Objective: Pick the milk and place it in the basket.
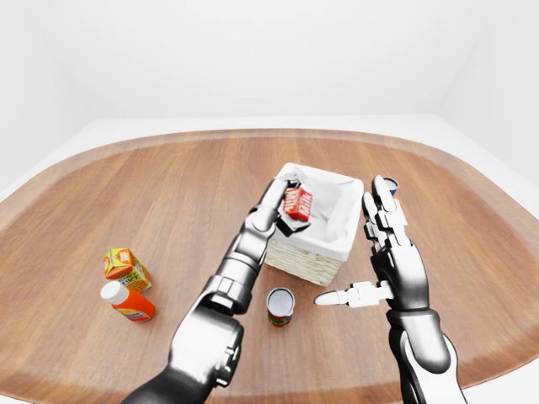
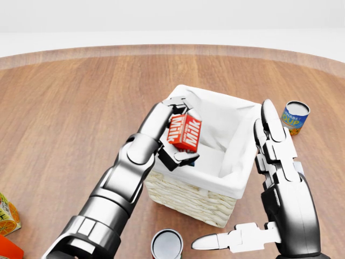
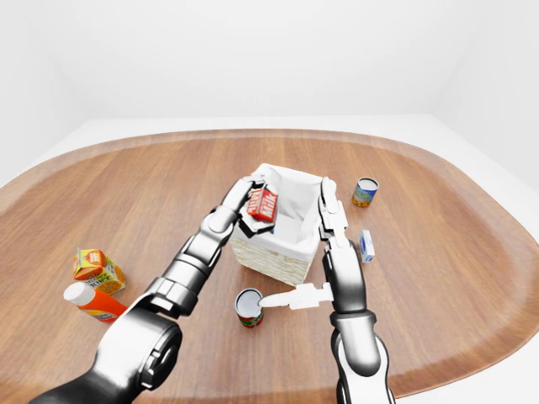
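Left hand [image 2: 178, 135] fingers curled closed; right hand [image 2: 275, 178] open, fingers extended.

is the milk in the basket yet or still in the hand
Not released: the left robot hand is shut on the milk carton, holding it tilted over the white-lined wicker basket, at about rim level.

Glossy silver-chrome segmented arms with black joints; the right hand [image 2: 272, 178] has white-tipped fingers.
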You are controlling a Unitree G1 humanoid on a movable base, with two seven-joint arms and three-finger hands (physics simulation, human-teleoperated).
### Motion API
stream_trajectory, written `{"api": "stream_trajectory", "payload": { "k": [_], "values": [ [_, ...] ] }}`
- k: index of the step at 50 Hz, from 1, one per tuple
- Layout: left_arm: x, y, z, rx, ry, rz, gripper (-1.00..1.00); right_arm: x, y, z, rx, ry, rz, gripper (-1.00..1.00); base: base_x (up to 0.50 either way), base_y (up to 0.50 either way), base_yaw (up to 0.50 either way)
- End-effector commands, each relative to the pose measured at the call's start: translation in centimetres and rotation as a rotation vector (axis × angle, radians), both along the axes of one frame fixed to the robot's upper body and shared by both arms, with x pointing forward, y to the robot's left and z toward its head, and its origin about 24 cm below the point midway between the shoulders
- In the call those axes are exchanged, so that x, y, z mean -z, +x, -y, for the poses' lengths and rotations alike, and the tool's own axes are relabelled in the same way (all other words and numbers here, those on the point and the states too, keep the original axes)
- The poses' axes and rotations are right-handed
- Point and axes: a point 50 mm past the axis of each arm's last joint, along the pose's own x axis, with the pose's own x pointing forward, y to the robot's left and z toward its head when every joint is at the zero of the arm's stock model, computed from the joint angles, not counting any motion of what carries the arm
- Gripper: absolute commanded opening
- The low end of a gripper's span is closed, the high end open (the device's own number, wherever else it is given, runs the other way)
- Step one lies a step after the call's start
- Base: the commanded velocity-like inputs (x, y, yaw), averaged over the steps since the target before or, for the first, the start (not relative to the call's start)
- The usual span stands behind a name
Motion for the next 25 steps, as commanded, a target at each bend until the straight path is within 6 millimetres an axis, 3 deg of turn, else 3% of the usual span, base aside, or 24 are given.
{"api": "stream_trajectory", "payload": {
  "k": [1,16,17,18,25],
  "values": [
    [0.7,0.0,0.1,-0.023,-0.008,-0.031,-1.00,0.0,0.0,0.0,0.000,-0.001,0.000,1.00,0.00,0.00,0.00],
    [1.6,-0.4,0.3,-0.016,0.016,-0.051,-1.00,0.0,-0.1,0.0,-0.002,0.000,0.000,1.00,0.00,0.00,0.00],
    [1.7,-0.3,0.2,-0.028,0.030,-0.050,0.39,0.0,-0.1,0.0,-0.002,-0.001,0.000,1.00,0.00,0.00,0.00],
    [1.7,-0.4,0.2,-0.026,0.032,-0.052,1.00,0.0,-0.1,0.0,-0.002,-0.001,0.000,1.00,0.00,0.00,0.00],
    [1.5,-0.4,0.3,-0.024,0.021,-0.042,1.00,0.0,0.0,0.0,-0.001,-0.001,0.000,1.00,0.00,0.00,0.00]
  ]
}}
